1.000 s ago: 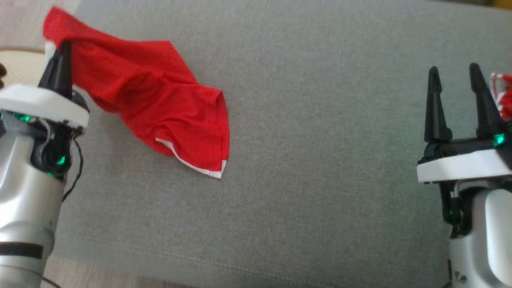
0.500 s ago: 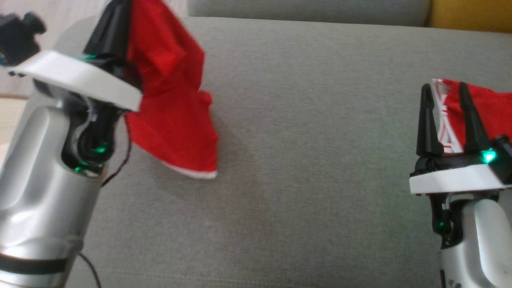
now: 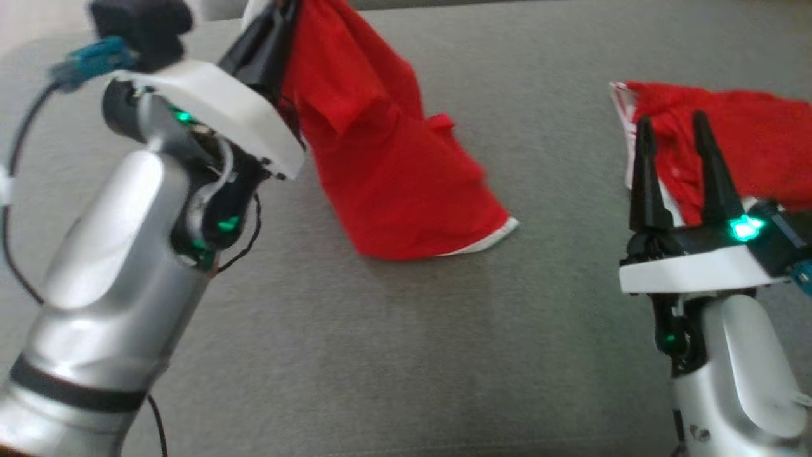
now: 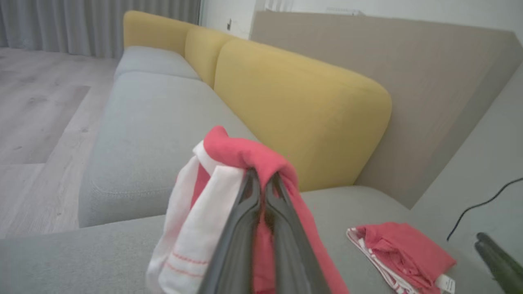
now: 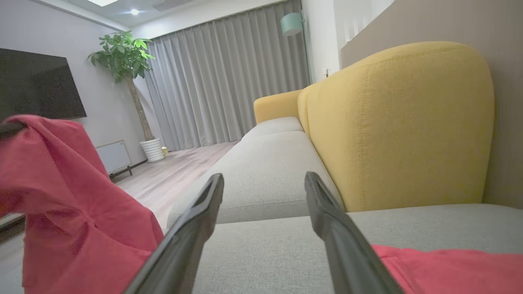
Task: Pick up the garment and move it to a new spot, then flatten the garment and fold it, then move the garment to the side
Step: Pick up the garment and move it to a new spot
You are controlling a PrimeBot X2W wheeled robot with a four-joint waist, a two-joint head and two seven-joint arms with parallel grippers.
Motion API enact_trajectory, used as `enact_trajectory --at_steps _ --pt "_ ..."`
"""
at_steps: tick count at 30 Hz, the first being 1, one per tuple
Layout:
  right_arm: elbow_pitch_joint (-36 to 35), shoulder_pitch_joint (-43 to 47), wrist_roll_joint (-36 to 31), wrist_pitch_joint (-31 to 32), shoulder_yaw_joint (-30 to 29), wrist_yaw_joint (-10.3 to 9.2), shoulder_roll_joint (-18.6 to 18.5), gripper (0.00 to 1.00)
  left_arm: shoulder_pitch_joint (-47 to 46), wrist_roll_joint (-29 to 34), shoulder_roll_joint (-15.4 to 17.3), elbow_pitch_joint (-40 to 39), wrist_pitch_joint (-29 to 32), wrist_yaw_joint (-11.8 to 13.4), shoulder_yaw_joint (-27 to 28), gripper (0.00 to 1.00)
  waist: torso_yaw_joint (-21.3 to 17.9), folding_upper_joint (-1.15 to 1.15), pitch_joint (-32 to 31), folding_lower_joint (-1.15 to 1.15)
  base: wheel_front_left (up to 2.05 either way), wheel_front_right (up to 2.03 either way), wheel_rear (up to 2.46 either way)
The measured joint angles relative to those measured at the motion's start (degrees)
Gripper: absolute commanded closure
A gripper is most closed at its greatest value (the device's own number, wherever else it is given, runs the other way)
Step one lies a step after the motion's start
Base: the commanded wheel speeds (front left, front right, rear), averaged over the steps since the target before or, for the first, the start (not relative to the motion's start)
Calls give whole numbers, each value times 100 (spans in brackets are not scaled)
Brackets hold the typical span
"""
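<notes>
A red garment [image 3: 387, 165] with white trim hangs from my left gripper [image 3: 279, 19], which is shut on its top edge at the upper left of the head view. Its lower hem still touches the grey sofa seat [image 3: 406, 343]. The left wrist view shows the garment [image 4: 229, 163] bunched over my closed fingertips, with white trim draped to the left. My right gripper [image 3: 672, 127] stands open at the right with nothing between its fingers, and in the right wrist view the hanging garment [image 5: 69, 204] shows at the left, apart from my right gripper [image 5: 263, 179].
A second red garment [image 3: 736, 139] with white striped trim lies crumpled on the seat behind my right gripper. Yellow back cushions [image 4: 294, 102] line the sofa's rear. A black cable [image 4: 478, 208] lies at the right. Wooden floor [image 4: 36, 122] lies beyond the seat edge.
My left gripper has carried the garment rightward and a little higher, and the cloth still hangs. The head camera has shifted. My right gripper stays open.
</notes>
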Motion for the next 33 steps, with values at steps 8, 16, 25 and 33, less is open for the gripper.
enact_trajectory --at_steps 8,16,25,33 --pt "97 -373 278 -168 415 0 -4 0 -1018 433 -370 1405 -271 -250 -234 100 -742 0 363 0 0 0 0" --pt "250 -501 419 -244 497 0 -4 0 -1640 447 -778 2827 -797 -806 -347 0 -1240 0 782 1 0 0 0" --pt "318 -537 93 -245 309 0 -9 0 -1512 377 -570 3227 -1527 -1079 -134 0 -725 0 667 0 0 0 0" --pt "435 -345 -275 -194 141 0 -8 0 -303 345 -68 2896 -1919 -1212 193 0 -113 0 242 0 0 0 0"
